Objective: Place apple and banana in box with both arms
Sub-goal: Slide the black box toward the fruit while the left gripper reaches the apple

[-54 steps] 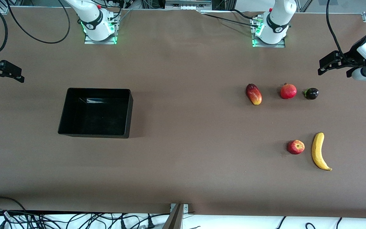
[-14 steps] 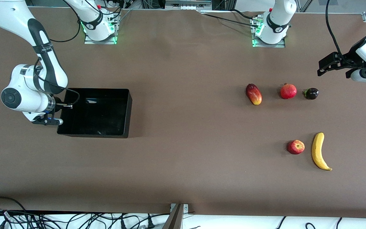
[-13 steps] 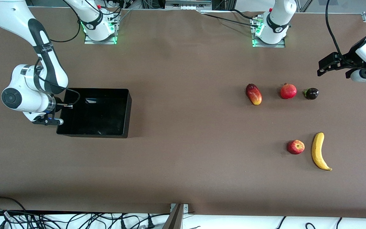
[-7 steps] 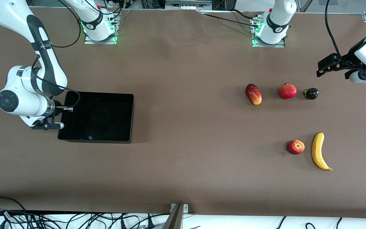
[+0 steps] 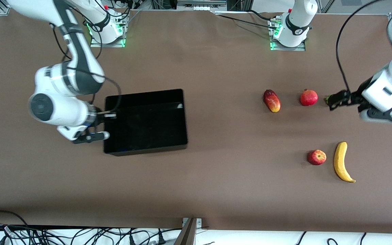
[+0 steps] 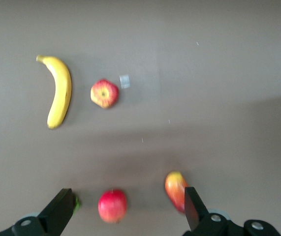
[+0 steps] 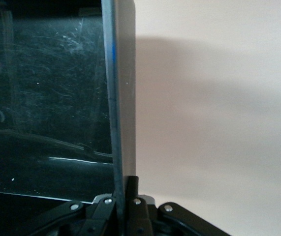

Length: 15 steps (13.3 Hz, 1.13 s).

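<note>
Nothing has yet been placed: the apple (image 5: 316,157) and the banana (image 5: 343,162) lie side by side on the desk (image 5: 216,177) at the left arm's end, and the box (image 5: 146,121) is empty. The box's end wall is clamped between the closed fingers of the right end effector (image 5: 101,125), as the right wrist view shows. Compared with half a second ago, the box has been carried toward the middle of the desk and turned slightly. The left end effector (image 6: 125,209), its fingers spread wide and holding nothing, has been brought over the row of mango (image 5: 272,100), pomegranate (image 5: 308,97) and a small dark fruit (image 5: 327,99), possibly a mangosteen, now largely hidden. Both picks and both placements remain.
</note>
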Motion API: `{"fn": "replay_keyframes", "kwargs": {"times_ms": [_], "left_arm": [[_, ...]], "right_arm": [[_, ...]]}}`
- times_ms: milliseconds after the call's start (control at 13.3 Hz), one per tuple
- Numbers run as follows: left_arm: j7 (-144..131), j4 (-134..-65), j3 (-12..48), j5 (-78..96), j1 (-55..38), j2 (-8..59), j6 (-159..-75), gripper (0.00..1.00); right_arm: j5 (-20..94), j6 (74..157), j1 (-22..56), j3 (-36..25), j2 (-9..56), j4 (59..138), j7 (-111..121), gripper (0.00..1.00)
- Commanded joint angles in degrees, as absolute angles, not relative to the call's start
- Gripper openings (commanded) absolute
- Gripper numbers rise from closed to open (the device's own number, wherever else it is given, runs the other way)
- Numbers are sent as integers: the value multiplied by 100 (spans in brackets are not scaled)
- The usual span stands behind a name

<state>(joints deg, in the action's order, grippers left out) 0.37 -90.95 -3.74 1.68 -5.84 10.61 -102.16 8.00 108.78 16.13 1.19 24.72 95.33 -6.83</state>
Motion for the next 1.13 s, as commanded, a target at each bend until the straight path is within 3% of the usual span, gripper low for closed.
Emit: {"fn": "replay_keyframes", "kwargs": {"times_ms": [0, 300, 601, 1052], "left_arm": [[192, -9026, -369, 97, -352, 1545, -11000, 100], [580, -9026, -360, 105, -176, 2292, -12030, 100], [606, -9044, -352, 105, -150, 3303, -13515, 100], [870, -9088, -360, 97, -27, 3796, -13632, 100]], "right_arm": [[870, 10766, 2388, 141, 3170, 8581, -1886, 0], [888, 11056, 3066, 141, 4068, 7569, -2723, 0], [1211, 11750, 3392, 167, 4525, 7410, -2997, 0], [1380, 12032, 3753, 176, 4974, 7005, -3400, 0]]}}
